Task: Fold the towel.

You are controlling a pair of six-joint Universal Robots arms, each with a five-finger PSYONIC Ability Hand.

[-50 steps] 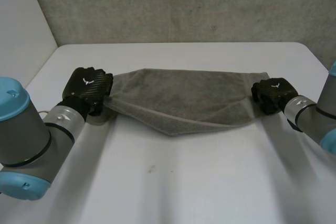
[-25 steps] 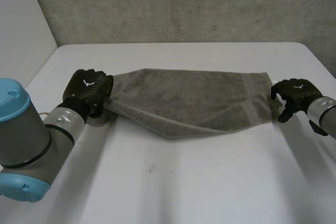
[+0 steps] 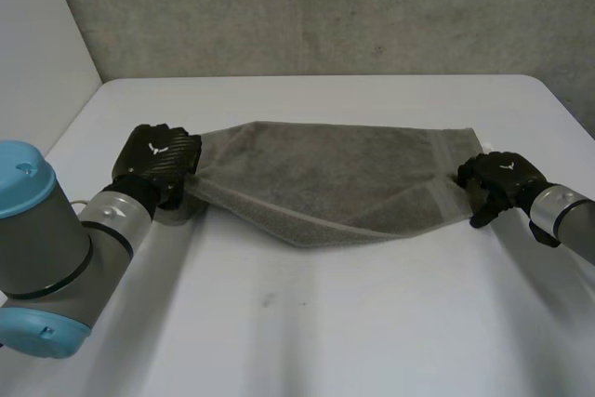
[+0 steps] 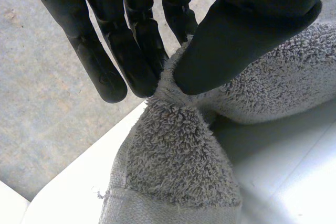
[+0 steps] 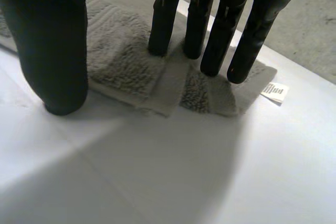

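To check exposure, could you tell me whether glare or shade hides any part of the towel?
Head view: even light, no glare on the table; the towel reads plainly between left hand and right hand. Left wrist view: the pinched towel shades the table beneath it, hiding nothing. Right wrist view: the towel's pile and label show plainly.

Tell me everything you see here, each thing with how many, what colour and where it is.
towel: one, grey, lying across the table between the two hands
label: one, white, at the towel's corner beside the right hand's fingertips
table: one, white, under the towel
wall: one, grey concrete, behind the table
left hand: one, black, pinching one end of the towel
right hand: one, black, straight fingers on the other end
left arm, right arm: two, grey
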